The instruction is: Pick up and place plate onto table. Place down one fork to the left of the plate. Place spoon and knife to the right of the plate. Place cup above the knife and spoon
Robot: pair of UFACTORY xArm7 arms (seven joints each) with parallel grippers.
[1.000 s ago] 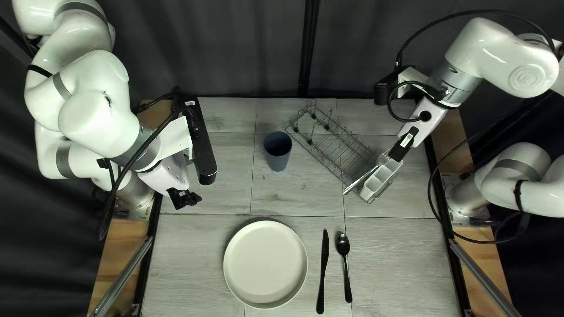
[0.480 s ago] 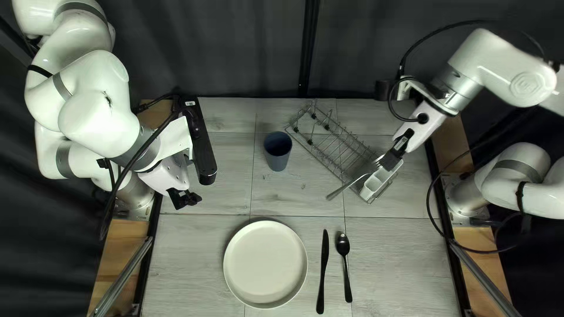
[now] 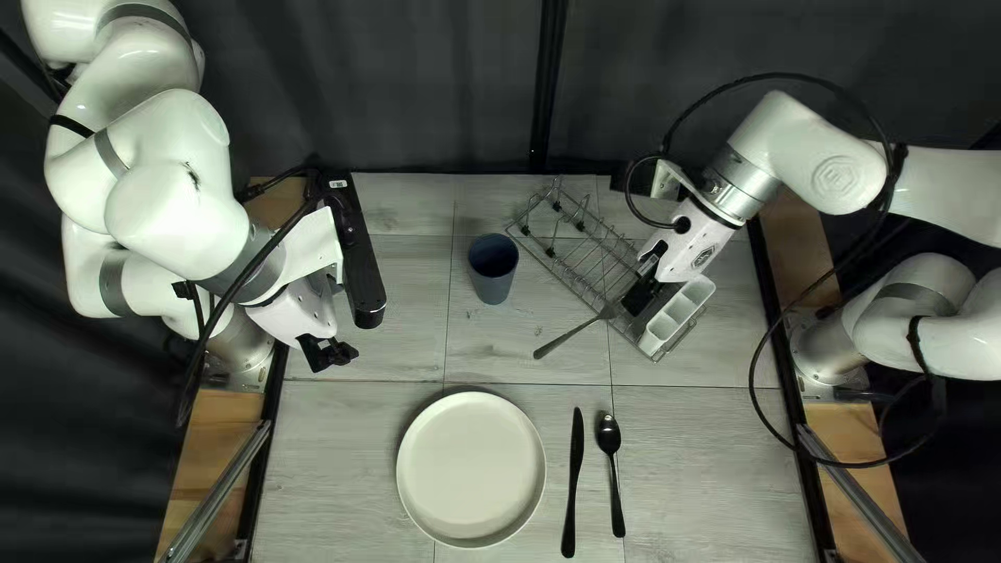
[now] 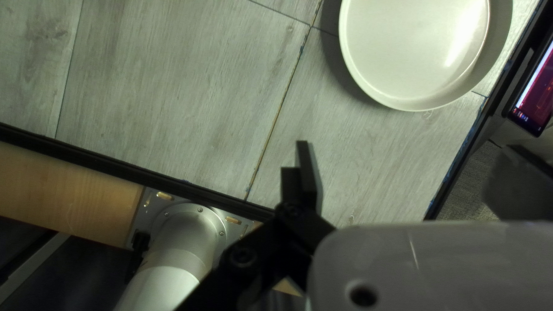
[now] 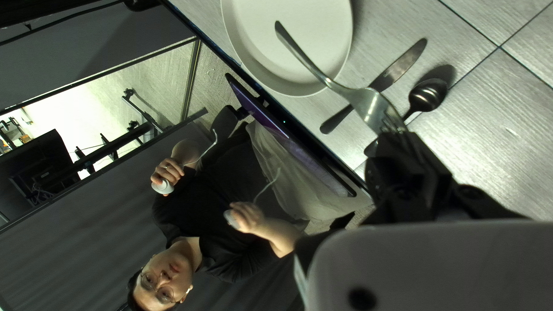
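Observation:
A white plate (image 3: 471,467) lies near the table's front edge, with a black knife (image 3: 575,477) and a black spoon (image 3: 610,469) side by side just to its right. A dark blue cup (image 3: 493,267) stands upright behind the plate. My right gripper (image 3: 635,299) is shut on the tine end of a silver fork (image 3: 572,336), above the table by the rack's near end. In the right wrist view the fork (image 5: 328,82) juts ahead of the gripper (image 5: 395,134) over the plate (image 5: 268,65). My left gripper (image 3: 328,353) hangs open and empty at the left edge, with one finger (image 4: 304,172) showing.
A wire dish rack (image 3: 586,250) lies slantwise at the back right, with a white cutlery caddy (image 3: 674,314) at its near end. A person (image 5: 207,207) sits beyond the table's front edge. Bare table (image 3: 344,469) lies left of the plate.
My right arm has lowered the fork a little and swung it left toward the middle of the table. The left arm has not moved.

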